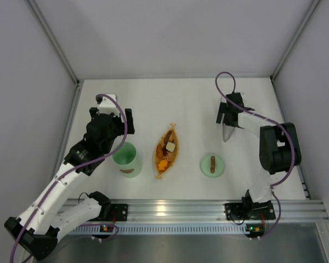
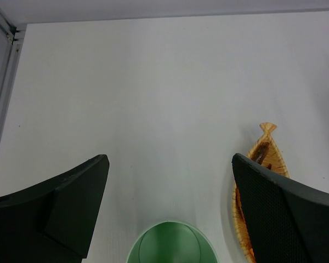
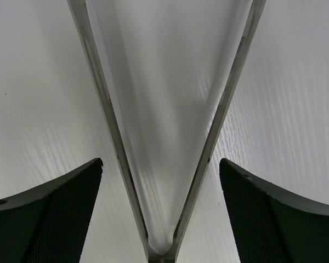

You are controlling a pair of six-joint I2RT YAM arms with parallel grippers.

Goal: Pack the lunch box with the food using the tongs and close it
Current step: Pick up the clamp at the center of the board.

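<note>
One lunch box [image 1: 125,154], one lid [image 1: 207,166], one tongs [image 1: 228,134]; left end effector [image 2: 169,164] and right end effector [image 3: 160,164] apart.

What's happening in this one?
The right gripper is open and straddles the silver tongs lying on the table, without gripping them yet. The left gripper hangs open above the green lunch box. The food sits in the orange leaf-shaped dish, and the lid lies apart on the table.

Wide gap between dish [image 1: 176,155] and lid [image 1: 207,167]
</note>
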